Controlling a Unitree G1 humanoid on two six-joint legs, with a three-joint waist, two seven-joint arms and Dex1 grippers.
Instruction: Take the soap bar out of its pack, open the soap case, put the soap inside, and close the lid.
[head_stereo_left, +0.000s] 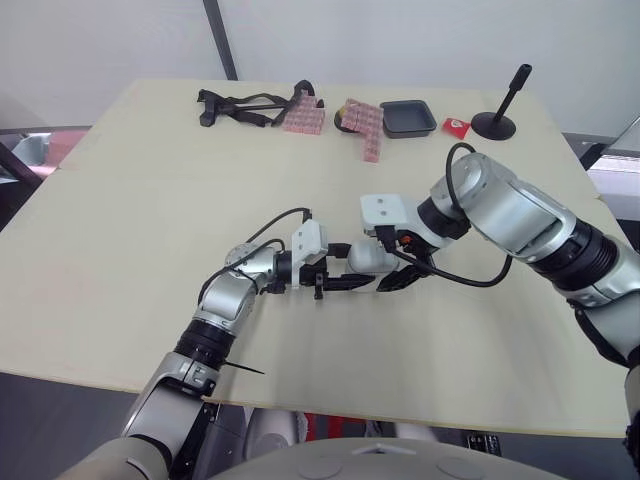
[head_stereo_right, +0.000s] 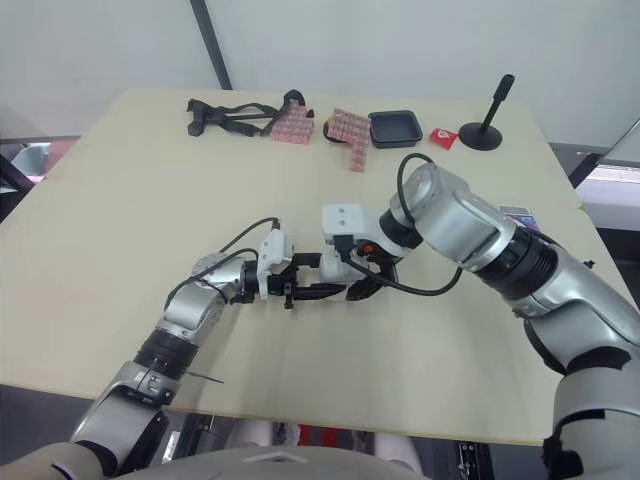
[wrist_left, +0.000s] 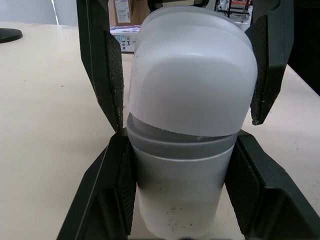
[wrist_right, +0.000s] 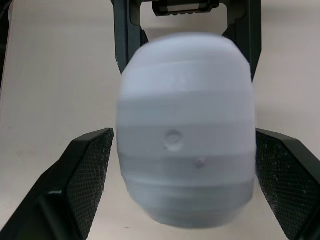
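Left end effector (wrist_left: 178, 137): nearest to us, clenched on the lower shell of the soap case (head_stereo_left: 372, 258), one pad (wrist_left: 117, 190) pressed to each side. We judge it acts as a vice, so the case cannot slide.
Soap case: white, held low over the middle of the worktop (head_stereo_left: 120, 250), standing upright between both end effectors. Its lid (wrist_left: 190, 65) sits on the base (wrist_left: 180, 200), with the seam showing.
Soap: we cannot tell whether it is inside.
Right end effector (wrist_right: 183, 132): fingers spread and released, flanking the lid end from above, with a gap at each pad (wrist_right: 90, 175). We judge this lines it up to work the lid.
Step in hand: opening or closing. We cannot say which.
Left arm: reaches forward from the near edge, forearm low, wrist turned so the fingers point toward our right.
Right arm: comes in from the right, elbow bent, forearm sweeping left, fingers pointing mostly down at the case.
Far edge: pink packets (head_stereo_left: 365, 125), dark tray (head_stereo_left: 408, 117), small red item (head_stereo_left: 455, 126) and black stand (head_stereo_left: 497, 120), all well apart from the case.
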